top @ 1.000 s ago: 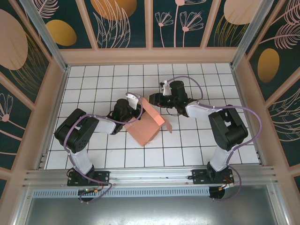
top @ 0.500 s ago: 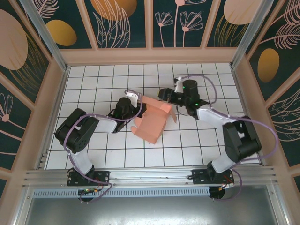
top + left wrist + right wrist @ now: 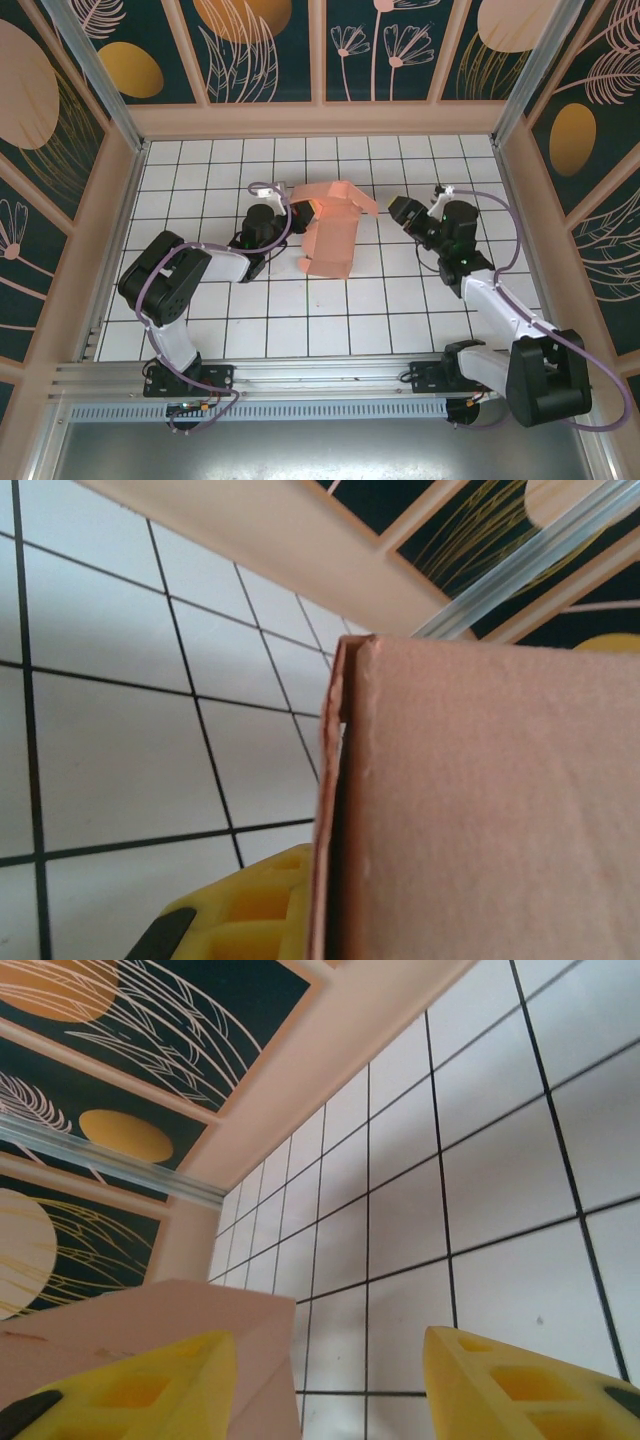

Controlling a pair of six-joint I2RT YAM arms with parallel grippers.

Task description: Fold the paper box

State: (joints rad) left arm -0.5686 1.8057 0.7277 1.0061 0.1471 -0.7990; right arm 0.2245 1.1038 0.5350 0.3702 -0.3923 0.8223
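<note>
Left gripper [image 3: 286,214] jaws clenched on the left edge of one salmon-pink paper box [image 3: 330,238], box partly folded with loose flaps at the middle of the white tiled table [image 3: 200,170], right gripper [image 3: 405,210] jaws spread and holding nothing, near the box's right side, two arms in all

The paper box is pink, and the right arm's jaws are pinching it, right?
Not quite. The paper box is pink, but it is the left arm whose jaws are pinching it, at its left edge. The top external view shows the right arm with its jaws open and apart from the box.
</note>
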